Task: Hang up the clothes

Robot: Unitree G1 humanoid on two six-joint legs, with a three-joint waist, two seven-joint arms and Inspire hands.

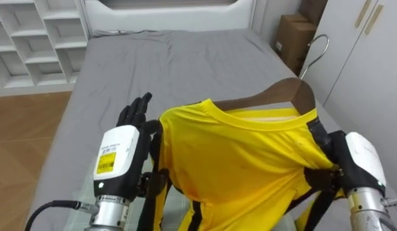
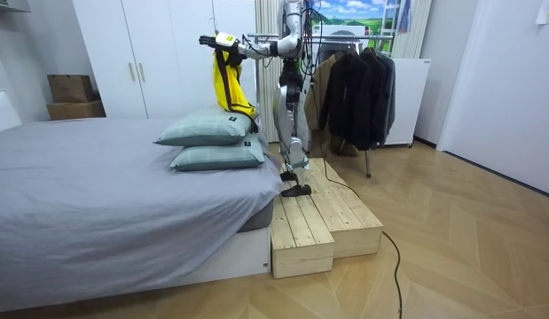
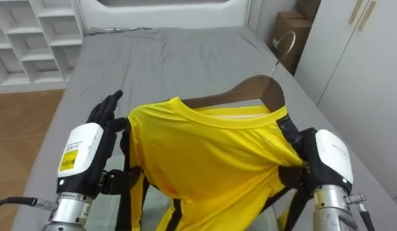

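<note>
Left hand (image 1: pixel 131 122), fingers straight, steadies the yellow shirt (image 1: pixel 243 160) on its hanger (image 1: pixel 285 93); right hand, shut, pinches the shirt. Keep it level over the bed's (image 1: pixel 185 58) near edge.

shirt (image 1: pixel 249 160): smooth cloth, perhaps glossy; hanger (image 1: pixel 294 93): dark polished wood, metal hook (image 1: pixel 306 62); bedsheet (image 1: pixel 172 64): matt cloth

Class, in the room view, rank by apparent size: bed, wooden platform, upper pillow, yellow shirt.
Largest to smallest: bed, wooden platform, upper pillow, yellow shirt. The last two look close.
</note>
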